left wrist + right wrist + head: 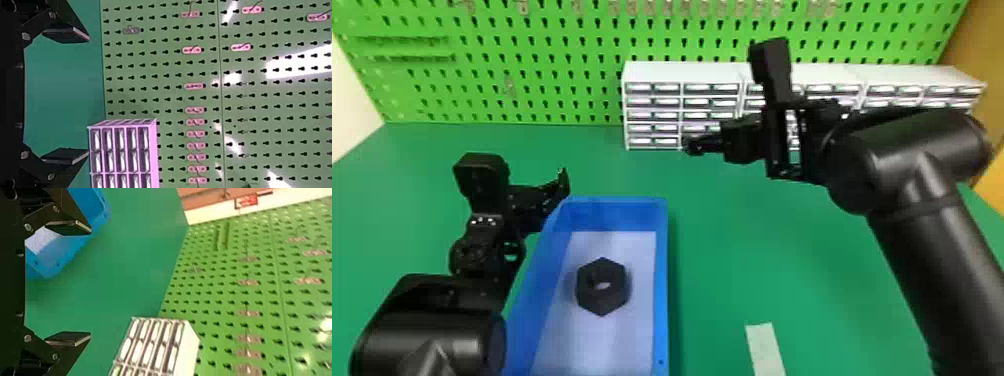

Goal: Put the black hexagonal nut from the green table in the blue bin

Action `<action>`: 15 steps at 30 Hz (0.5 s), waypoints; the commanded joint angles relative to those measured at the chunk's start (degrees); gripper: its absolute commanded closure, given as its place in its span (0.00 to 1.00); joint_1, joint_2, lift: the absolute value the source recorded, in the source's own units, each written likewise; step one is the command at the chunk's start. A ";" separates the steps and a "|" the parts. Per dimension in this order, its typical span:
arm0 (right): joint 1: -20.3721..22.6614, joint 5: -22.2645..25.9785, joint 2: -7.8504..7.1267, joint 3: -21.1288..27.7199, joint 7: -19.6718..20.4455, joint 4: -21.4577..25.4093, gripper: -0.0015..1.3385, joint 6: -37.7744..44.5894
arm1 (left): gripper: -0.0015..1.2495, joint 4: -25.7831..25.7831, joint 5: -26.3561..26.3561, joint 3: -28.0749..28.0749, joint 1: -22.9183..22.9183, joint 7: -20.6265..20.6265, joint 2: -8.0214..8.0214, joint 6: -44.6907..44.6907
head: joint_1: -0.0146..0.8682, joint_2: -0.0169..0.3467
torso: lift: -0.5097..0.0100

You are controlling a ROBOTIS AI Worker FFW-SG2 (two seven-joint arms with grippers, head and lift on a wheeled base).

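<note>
so the black hexagonal nut point(602, 300) is already in the blue bin point(662, 280), lying flat on the white bottom point(602, 350) with its hole point(602, 283) facing up. no real long axis to line up with imo, it's about as wide as it is long, with one corner aimed at the robot and the opposite one aimed away.

from the left jaws, the nut lies back toward the robot and a bit to the right. those jaws are right by the bin's far left corner, at the end of the left arm point(432, 320), spread wide with nothing between them. from the right jaws it's also back toward the robot, but off to the left and further away. they're over past the bin's far right corner, out on the right arm point(922, 225), wide apart and empty too. so left is the nearer one, i'd say.

both sets sit farther out than the nut, and the left one is already well above the bin wall. i don't see any grab left to do tbh. white strip point(764, 350) on the counter point(712, 250) is robot-side of the right jaws, well apart from them.
</note>
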State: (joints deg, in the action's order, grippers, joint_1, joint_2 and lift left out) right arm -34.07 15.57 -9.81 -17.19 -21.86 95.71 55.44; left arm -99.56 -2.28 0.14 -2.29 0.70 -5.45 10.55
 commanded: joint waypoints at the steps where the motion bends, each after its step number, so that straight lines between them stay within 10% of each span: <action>1: 2.08 -1.59 0.23 3.13 0.06 0.35 0.25 -2.62 | 0.20 -0.02 0.00 -0.05 0.00 0.09 0.00 0.00 | 0.79 0.19 | 0.80; 15: 8.58 -5.46 1.37 12.01 0.59 0.35 0.25 -14.66 | 0.20 -0.11 0.09 -0.05 0.18 0.00 0.00 0.00 | 0.79 0.19 | 0.80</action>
State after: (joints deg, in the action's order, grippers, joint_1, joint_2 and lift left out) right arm -27.34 11.16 -8.72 -7.68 -21.71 96.07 44.59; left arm -99.65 -2.21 0.08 -2.14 0.73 -5.45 10.55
